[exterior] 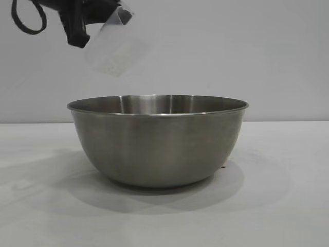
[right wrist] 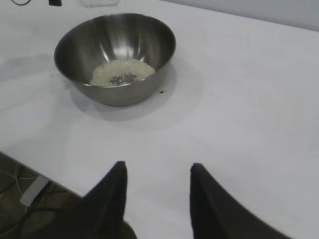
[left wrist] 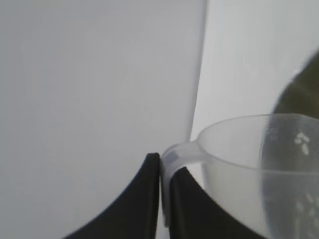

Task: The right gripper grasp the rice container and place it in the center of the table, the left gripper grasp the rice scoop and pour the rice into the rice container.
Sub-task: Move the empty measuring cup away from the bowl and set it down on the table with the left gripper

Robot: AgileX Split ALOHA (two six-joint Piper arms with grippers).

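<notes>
Holding: left gripper [left wrist: 162,199] clamped on the side handle of the scoop [exterior: 110,46], fingers pinched tight against the handle tab.
Scoop pose: tilted, up in the air, out past the fingertips of the left gripper [exterior: 77,32]; only its edge shows in the right wrist view.
Scoop contents: a few white grains [left wrist: 301,142] stuck to the inner wall, otherwise looks near empty.
Left gripper position: raised well above the table [exterior: 288,206], over the near-left rim of the bowl [exterior: 158,139], not touching it.
Bowl: sitting upright on the table, below and just ahead of the scoop mouth; dark curved edge of it [left wrist: 299,94] peeking in beyond the cup in the left wrist view.
Rice: loose off-white heap [right wrist: 122,72] on the bottom of the bowl [right wrist: 114,55], small bare steel patch in the middle of the heap.
Right gripper: fingers spread apart, nothing between them [right wrist: 157,194]; hanging over the table edge, well back from the bowl, bowl ahead and to the left of the fingertips.
Table: white cloth [right wrist: 239,99], bowl shadow around the base.
Under table edge: cables and a white block [right wrist: 32,191] beside the right gripper.
</notes>
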